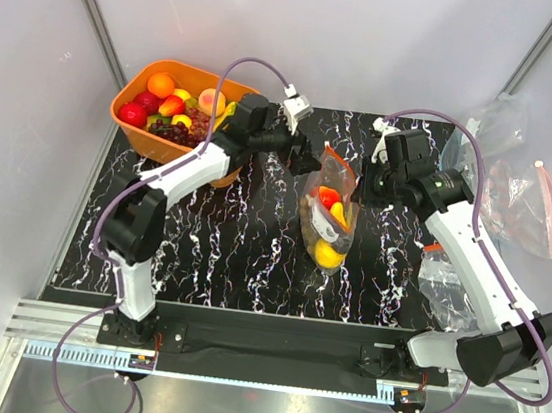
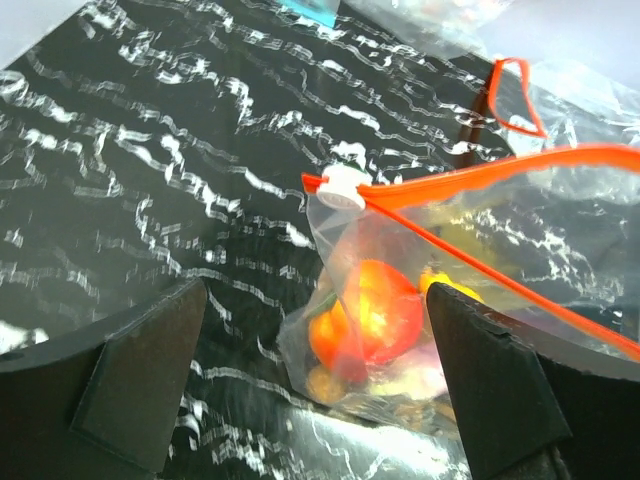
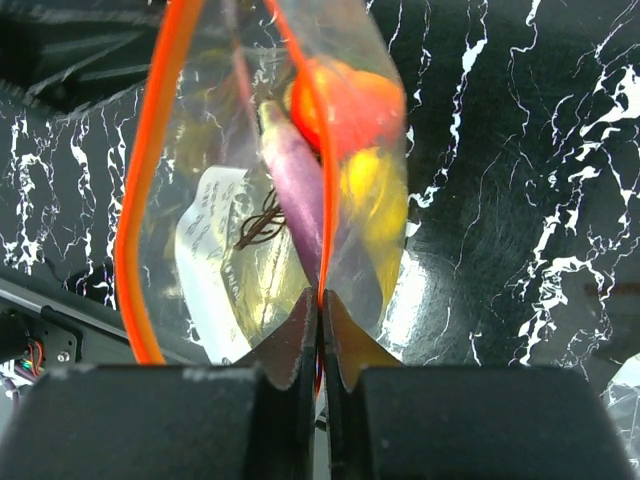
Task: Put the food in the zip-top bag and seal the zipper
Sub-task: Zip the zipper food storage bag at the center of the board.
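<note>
No text can be read; print is seen on the white label of the zip-top bag, but it is too blurred.

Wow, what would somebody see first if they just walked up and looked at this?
Probably the clear zip-top bag of bright food in the middle of the black marbled table, the right jaws pinched shut on its orange-red zipper. Next, the orange basket heaped with fruit at the table's far left corner.

Food inside zip-top bag
</note>
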You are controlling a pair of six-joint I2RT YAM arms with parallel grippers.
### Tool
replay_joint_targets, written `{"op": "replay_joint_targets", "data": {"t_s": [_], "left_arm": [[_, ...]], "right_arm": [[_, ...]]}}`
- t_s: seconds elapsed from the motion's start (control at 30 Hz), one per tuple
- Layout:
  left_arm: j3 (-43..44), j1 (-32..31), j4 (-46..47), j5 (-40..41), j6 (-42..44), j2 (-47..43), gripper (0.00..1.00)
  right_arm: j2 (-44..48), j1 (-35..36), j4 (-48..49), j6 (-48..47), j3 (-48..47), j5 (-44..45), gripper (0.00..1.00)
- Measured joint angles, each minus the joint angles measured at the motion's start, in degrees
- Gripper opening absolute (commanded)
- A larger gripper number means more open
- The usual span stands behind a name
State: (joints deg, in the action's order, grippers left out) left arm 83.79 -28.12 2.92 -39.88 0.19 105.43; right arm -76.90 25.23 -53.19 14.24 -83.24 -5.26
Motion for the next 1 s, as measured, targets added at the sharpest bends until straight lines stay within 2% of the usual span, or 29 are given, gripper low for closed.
{"op": "replay_joint_targets", "data": {"t_s": [0.07, 0.1, 0.13, 0.17, 0.23, 0.27, 0.33, 0.37, 0.57, 0.63, 0.67, 0.73, 0.77, 0.87, 0.9, 1.0], "left_arm": [[2.82, 0.00, 0.39, -2.05, -0.09, 2.47, 0.96], [3.54, 0.00, 0.79, -2.91, -0.35, 3.15, 0.91], [3.76, 0.00, 1.92, -4.20, -1.33, 3.69, 0.66], [3.82, 0.00, 2.95, -5.75, -2.71, 4.13, 0.51], [4.00, 0.02, 6.23, -9.64, -5.44, 5.22, 0.37], [4.35, 0.04, 7.98, -11.47, -6.82, 5.95, 0.24], [4.70, 0.04, 11.96, -14.53, -10.08, 7.32, 0.13], [4.70, 0.04, 13.84, -15.96, -11.67, 7.89, 0.00], [2.86, -0.04, 24.85, -21.66, -20.83, 8.98, 0.00], [0.79, -0.15, 28.50, -22.40, -23.17, 8.79, 0.00], [-0.31, -0.26, 29.35, -22.51, -24.04, 8.68, 0.00], [-2.71, -0.68, 30.01, -22.36, -24.59, 8.04, 0.00], [-3.89, -0.96, 29.83, -22.10, -24.44, 7.50, 0.00], [-6.99, -2.21, 27.02, -20.41, -22.56, 4.90, 0.00], [-7.80, -2.95, 24.83, -18.99, -20.98, 3.41, 0.00], [-8.46, -5.25, 19.56, -14.97, -17.00, -0.17, 0.00]], "right_arm": [[0.00, 0.00, -0.02, -0.33, -0.02, -0.07, 0.08], [0.00, 0.00, -0.02, -0.46, -0.02, -0.26, 0.08], [-0.02, 0.00, -0.02, -0.57, -0.02, -0.31, 0.08], [-0.02, 0.00, -0.02, -0.68, -0.02, -0.37, 0.08], [-0.04, 0.00, -0.02, -0.90, -0.02, -0.46, 0.07], [-0.11, 0.00, 0.00, -0.98, -0.02, -0.46, 0.08], [-0.31, 0.00, -0.02, -1.09, -0.02, -0.46, 0.07], [-0.44, 0.00, -0.02, -1.16, -0.02, -0.46, 0.07], [-0.52, 0.00, -0.02, -1.36, -0.02, -0.48, 0.09], [-0.52, 0.00, -0.02, -1.40, -0.02, -0.52, 0.25], [-0.52, 0.00, 0.00, -1.42, -0.02, -0.59, 0.43], [-0.52, 0.00, 0.02, -1.40, -0.02, -0.98, 0.54], [-0.52, 0.00, 0.07, -1.55, -0.02, -1.27, 0.67], [-0.52, 0.00, 0.15, -1.97, -0.48, -1.88, 0.78], [-0.52, 0.00, 0.31, -2.23, -0.83, -2.05, 0.87], [-0.55, 0.00, 1.36, -2.80, -1.68, -2.80, 0.94]]}}
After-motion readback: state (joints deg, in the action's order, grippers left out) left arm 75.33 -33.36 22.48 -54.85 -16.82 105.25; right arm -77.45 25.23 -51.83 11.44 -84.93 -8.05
